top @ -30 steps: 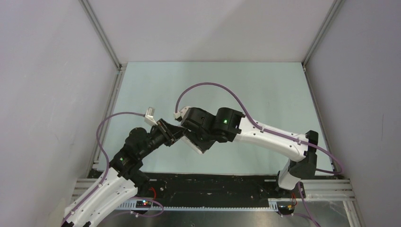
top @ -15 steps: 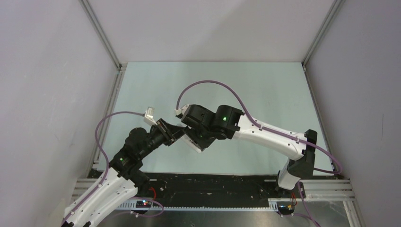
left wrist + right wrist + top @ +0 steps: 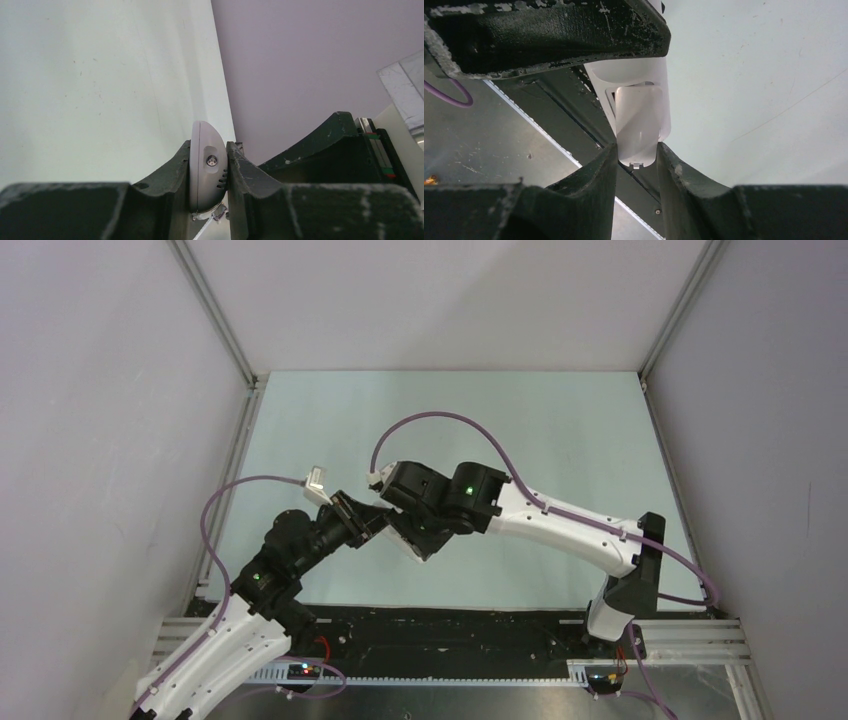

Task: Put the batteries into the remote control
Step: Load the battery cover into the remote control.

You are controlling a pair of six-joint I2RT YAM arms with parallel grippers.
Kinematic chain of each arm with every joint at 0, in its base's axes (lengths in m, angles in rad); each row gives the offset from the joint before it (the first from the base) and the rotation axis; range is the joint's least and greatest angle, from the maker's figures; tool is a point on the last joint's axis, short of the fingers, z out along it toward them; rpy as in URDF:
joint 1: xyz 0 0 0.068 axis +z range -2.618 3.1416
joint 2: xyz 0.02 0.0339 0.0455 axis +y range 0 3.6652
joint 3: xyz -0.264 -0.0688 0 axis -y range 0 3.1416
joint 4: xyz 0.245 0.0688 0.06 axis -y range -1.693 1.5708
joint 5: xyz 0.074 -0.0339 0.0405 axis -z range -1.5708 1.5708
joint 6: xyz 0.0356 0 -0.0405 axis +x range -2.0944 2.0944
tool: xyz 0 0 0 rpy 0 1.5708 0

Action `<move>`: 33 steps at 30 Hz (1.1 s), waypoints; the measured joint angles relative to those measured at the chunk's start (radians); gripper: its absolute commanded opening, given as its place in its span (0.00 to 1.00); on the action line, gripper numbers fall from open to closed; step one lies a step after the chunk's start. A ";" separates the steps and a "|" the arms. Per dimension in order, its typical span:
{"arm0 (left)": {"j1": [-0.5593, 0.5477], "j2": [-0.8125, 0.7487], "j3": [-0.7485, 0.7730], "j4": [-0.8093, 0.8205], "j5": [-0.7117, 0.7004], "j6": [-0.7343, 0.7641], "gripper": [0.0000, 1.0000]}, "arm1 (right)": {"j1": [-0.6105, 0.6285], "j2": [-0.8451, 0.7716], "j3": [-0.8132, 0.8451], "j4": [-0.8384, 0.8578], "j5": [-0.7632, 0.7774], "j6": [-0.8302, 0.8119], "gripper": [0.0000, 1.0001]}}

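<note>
The white remote control (image 3: 202,150) is held on edge above the table, my left gripper (image 3: 209,170) shut on its rounded end with the small lens. In the top view the remote (image 3: 408,543) shows under the two wrists, the left gripper (image 3: 366,523) coming from the left. My right gripper (image 3: 636,150) is shut on a plain white cover piece (image 3: 639,120), which lies against the remote's body (image 3: 626,72); the left gripper's dark finger (image 3: 549,30) crosses above it. The right gripper (image 3: 412,530) meets the remote from the right. The batteries are hidden.
Pale green table top (image 3: 560,440) lies inside grey walls with aluminium posts (image 3: 215,315). A black strip (image 3: 450,625) and rails run along the near edge by the arm bases. Purple cables (image 3: 440,420) loop over both wrists.
The right arm has edged slightly to the left at wrist and elbow. The left arm and both grips look unchanged.
</note>
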 measured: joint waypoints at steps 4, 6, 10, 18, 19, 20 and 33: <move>0.000 0.000 0.000 0.000 0.000 0.000 0.00 | 0.009 0.015 0.003 0.001 -0.008 -0.006 0.38; 0.000 0.000 0.000 0.000 0.001 0.000 0.01 | 0.016 0.024 0.006 0.002 -0.010 -0.010 0.38; 0.000 0.000 0.000 0.000 0.002 0.000 0.01 | 0.020 0.032 0.008 0.002 -0.009 -0.014 0.38; 0.000 0.000 0.000 0.000 0.002 -0.003 0.01 | 0.023 0.032 0.008 0.001 0.022 -0.019 0.38; 0.000 0.000 0.000 0.000 0.002 -0.005 0.01 | 0.024 0.032 0.008 0.001 0.026 -0.021 0.38; 0.000 0.000 0.000 0.000 0.002 -0.007 0.01 | 0.025 0.032 0.008 0.001 0.031 -0.023 0.38; 0.000 -0.006 0.000 0.000 0.023 -0.032 0.02 | 0.028 0.032 0.029 0.015 0.063 -0.055 0.41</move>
